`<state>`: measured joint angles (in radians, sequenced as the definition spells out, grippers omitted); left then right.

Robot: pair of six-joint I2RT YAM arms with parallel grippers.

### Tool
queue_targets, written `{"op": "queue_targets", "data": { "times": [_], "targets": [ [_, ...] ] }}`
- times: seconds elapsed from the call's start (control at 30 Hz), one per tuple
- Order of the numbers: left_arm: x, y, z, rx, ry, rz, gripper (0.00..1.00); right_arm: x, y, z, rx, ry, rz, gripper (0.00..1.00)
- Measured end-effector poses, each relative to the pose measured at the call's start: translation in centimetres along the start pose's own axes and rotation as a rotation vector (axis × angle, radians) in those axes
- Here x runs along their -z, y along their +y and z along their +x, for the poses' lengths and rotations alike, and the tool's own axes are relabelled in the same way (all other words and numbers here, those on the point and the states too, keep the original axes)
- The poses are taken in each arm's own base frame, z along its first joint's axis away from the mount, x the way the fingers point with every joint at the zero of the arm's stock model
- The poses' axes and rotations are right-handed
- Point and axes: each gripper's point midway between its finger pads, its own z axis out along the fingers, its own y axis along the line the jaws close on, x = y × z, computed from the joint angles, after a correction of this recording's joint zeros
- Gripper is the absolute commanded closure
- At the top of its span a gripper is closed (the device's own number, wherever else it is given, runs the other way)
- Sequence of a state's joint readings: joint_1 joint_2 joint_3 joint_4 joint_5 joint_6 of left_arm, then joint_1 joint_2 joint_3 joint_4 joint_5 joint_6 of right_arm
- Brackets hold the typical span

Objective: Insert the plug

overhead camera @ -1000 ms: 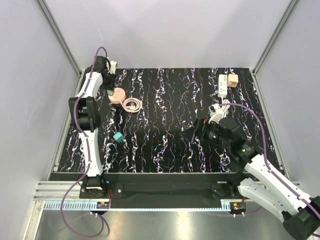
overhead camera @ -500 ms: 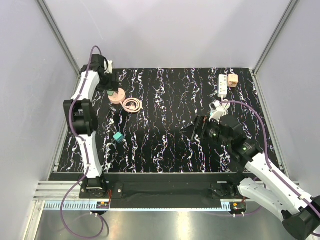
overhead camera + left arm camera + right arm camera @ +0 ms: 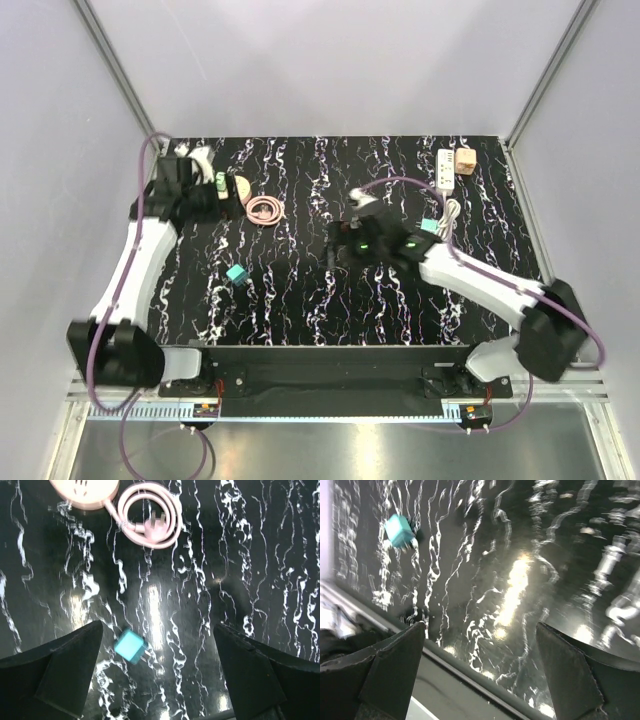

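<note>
The plug, a small peach-tan block, lies at the table's far right beside the white power strip, and neither gripper is near it. My left gripper hangs open over the far left, next to the round pink disc. In the left wrist view the left gripper has nothing between its wide jaws. My right gripper is open over the table's middle. The right wrist view shows the right gripper empty above the table. The plug appears in neither wrist view.
A teal cube lies on the black marbled table, also visible from both wrists. A coiled pinkish cable sits by the disc. The strip's white cord trails toward the right arm.
The left gripper has opened and its arm has swung back from the far-left corner. The right arm has swept left from the right side to the table's middle, still open.
</note>
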<state>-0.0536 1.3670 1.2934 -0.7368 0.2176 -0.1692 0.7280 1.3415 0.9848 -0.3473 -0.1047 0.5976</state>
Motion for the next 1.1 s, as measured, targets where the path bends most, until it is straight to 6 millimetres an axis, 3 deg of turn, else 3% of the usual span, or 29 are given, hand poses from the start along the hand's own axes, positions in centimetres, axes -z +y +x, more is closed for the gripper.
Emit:
{"op": "queue_targets", "data": {
  "times": [0.17, 0.23, 0.4, 0.53, 0.63, 0.93, 1.1],
  "targets": [
    [2.4, 1.3, 3.7, 0.121, -0.059, -0.044, 0.01, -5.9, 6.3, 2.0, 0.186, 0.035, -0.066, 0.14],
    [2.5, 2.4, 4.5, 0.222, -0.092, -0.058, 0.01, -8.2, 8.3, 3.0, 0.256, 0.022, -0.103, 0.13],
    [1.6, 6.0, 6.0, 0.497, -0.141, -0.067, 0.01, -13.6, 10.2, 6.4, 0.412, 0.0, -0.137, 0.12],
    [0.7, 6.9, 6.5, 0.629, -0.166, -0.036, 0.01, -17.1, 10.4, 8.6, 0.486, -0.006, -0.123, 0.18],
    [0.1, 7.3, 6.5, 0.71, -0.186, 0.001, 0.01, -19.3, 10.4, 9.5, 0.526, 0.0, -0.114, 0.18],
    [-2.0, 8.5, 6.2, 0.852, -0.164, 0.085, 0.01, -22.1, 13.0, 9.5, 0.612, -0.069, -0.119, 0.18],
    [-2.0, 9.1, 6.6, 0.882, -0.165, 0.066, 0.01, -23.4, 13.9, 8.9, 0.626, -0.101, -0.129, 0.25]
  ]
}}
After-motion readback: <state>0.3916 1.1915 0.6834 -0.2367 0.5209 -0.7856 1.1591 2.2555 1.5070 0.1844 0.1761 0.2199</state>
